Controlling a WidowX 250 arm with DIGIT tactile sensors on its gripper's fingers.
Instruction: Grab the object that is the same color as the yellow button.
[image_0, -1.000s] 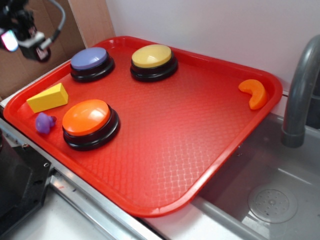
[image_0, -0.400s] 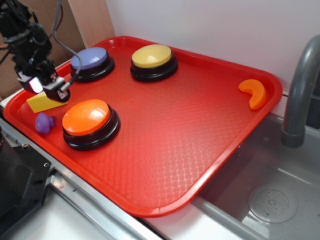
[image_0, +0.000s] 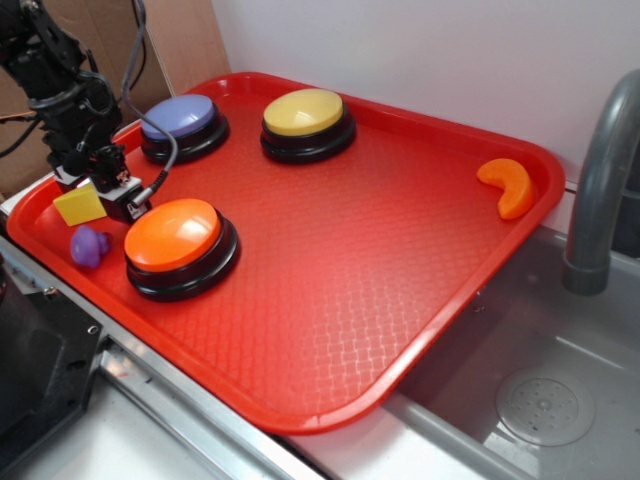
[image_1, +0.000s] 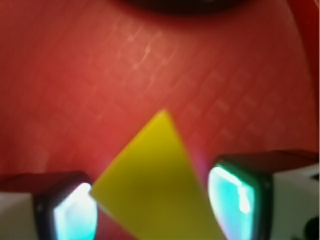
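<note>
1. My gripper (image_0: 100, 190) is low over the red tray (image_0: 400, 260), jaws spread with gaps either side of the yellow block (image_1: 155, 185).
2. The block lies at the tray's left edge (beside the orange button (image_0: 172, 233)).

- One red tray (image_0: 330, 340).
- Three round push buttons with black bases: one yellow button (image_0: 306, 112), one orange button (image_0: 172, 233), one purple button (image_0: 180, 117).
- One yellow block (image_0: 80, 204).
- One orange crescent (image_0: 510, 185).
- One small purple figure (image_0: 88, 245).
- One grey faucet (image_0: 600, 190).
</note>
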